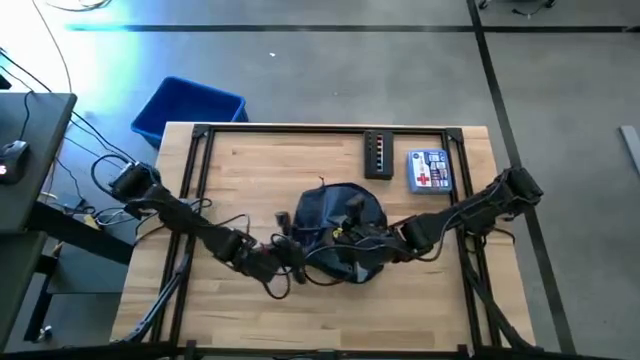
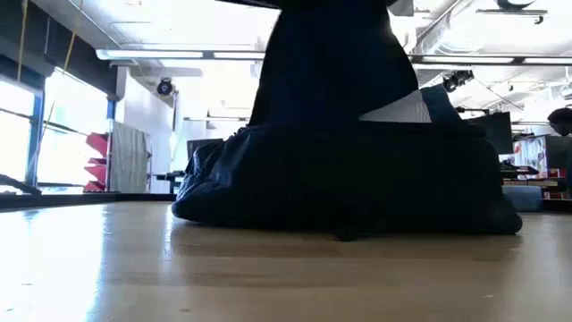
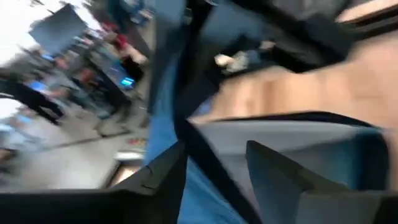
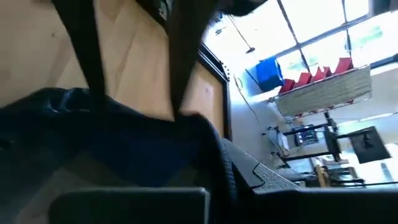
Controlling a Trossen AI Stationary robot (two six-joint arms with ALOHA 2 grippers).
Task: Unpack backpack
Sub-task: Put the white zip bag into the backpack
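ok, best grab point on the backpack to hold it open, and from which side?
Probably the fabric rim at its upper opening, from above. The backpack lies slumped flat mid-table, so its sides offer little to pinch. The left gripper is at its left edge and the right gripper at its right edge, so one on each side seems workable.

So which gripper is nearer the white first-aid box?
Right. The right gripper sits at the backpack, diagonally below the first-aid box; the left gripper is across the backpack, farther away.

Bright window glare silhouettes the backpack (image 2: 349, 183) (low view); left wrist view badly motion-blurred.
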